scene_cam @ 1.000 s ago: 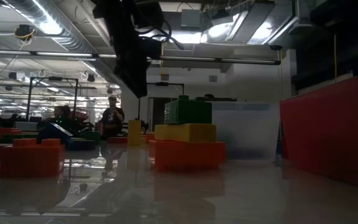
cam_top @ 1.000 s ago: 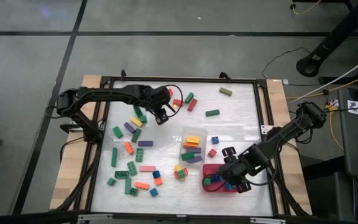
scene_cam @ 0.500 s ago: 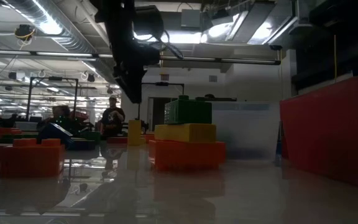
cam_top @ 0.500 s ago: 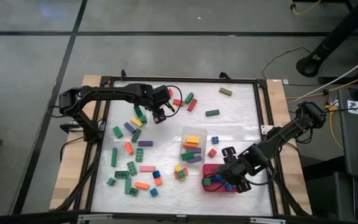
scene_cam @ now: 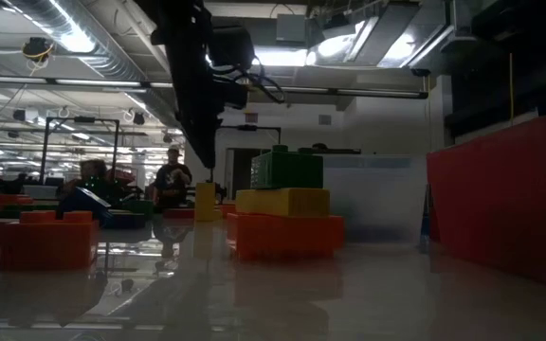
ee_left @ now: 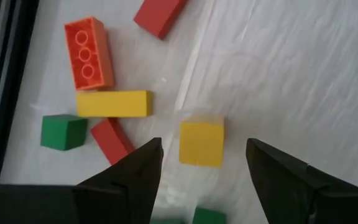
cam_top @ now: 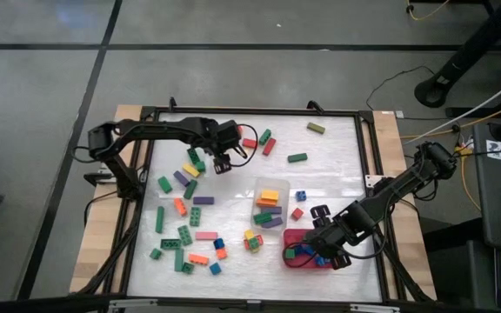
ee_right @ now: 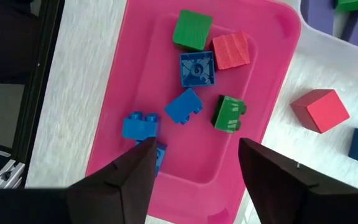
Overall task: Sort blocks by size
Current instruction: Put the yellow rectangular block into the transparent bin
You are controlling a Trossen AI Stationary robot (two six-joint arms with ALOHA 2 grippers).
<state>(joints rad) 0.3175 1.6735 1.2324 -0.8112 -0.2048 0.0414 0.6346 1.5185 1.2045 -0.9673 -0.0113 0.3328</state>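
The left gripper [ee_left: 201, 165] hangs near the table's far edge, towards its left corner, jaws half open and empty, with a small yellow block [ee_left: 201, 143] lying on the table between them. Risk here: a red block [ee_left: 112, 140] and a yellow bar [ee_left: 112, 103] sit close beside one finger, so a slightly offset descent could nudge them or clip the yellow block's corner and spin it away. Over at the near right corner, the right gripper [ee_right: 191, 168] hovers over the red tray [ee_right: 135, 81], jaws apart, holding nothing; small blue, green and red blocks [ee_right: 196, 67] already lie inside. Dipping lower could scatter them. Loose blocks [cam_top: 190, 209] still litter the left half.
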